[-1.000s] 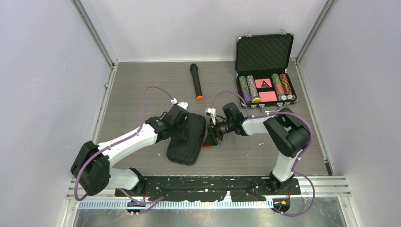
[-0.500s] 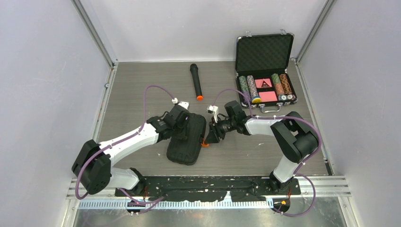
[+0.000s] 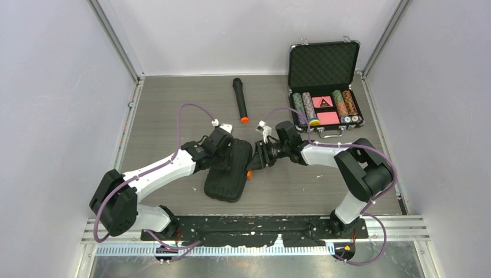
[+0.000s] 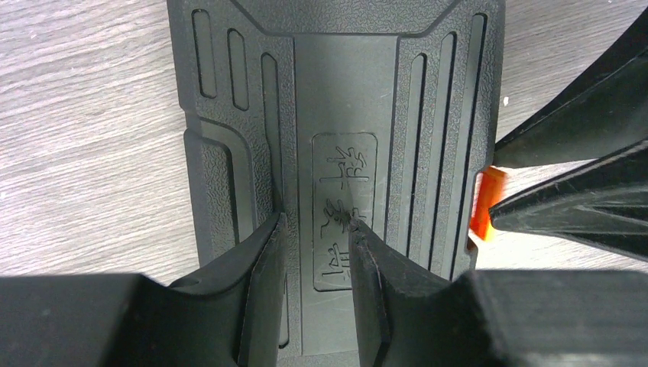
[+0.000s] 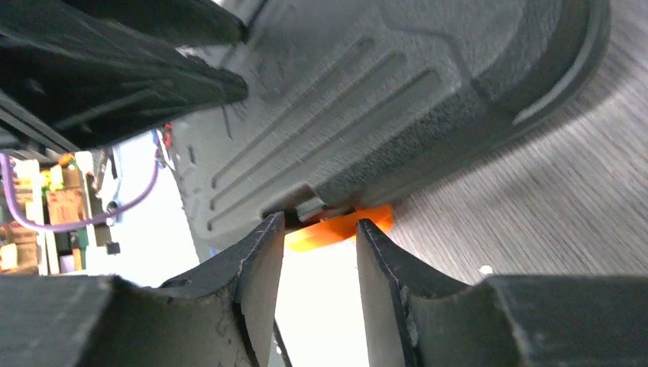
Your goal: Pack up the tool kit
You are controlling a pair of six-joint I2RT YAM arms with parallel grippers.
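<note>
Working on the flat black ribbed plastic clamshell tool kit case (image 3: 227,174), shut and lying flat on the grey wood-grain table (image 3: 162,104), between the two arms. Pinning its lid with the left gripper (image 4: 315,222): tips a little apart, set down on the ribbed lid beside the embossed panel, nothing clasped between them. Reaching in from the other side with the right gripper (image 5: 319,223), jaws partly apart, tips astride the small orange plastic latch (image 4: 483,205) on the case's right edge. Hard to tell whether pinching that latch or only brushing it; too close and oblique from the wrist.

Judging by this, fastening the latch. To do it well:
- Keep steady downward pressure from the left, so as to hold the two halves mated and stop the case sliding away from the push.
- Bear squarely on the orange tab, not on the black rim beside it.
- Press toward the case rather than prying upward, to avoid lifting the lid.
- Ease off only once seated flush.

Against a second ago: right jaws drawn narrower; right wrist swung farther from the near edge, coming at the latch from farther back; orange tab now peeping out on the near side of the tips, previously mostly covered. No visible shift in the case or in the left gripper.
</note>
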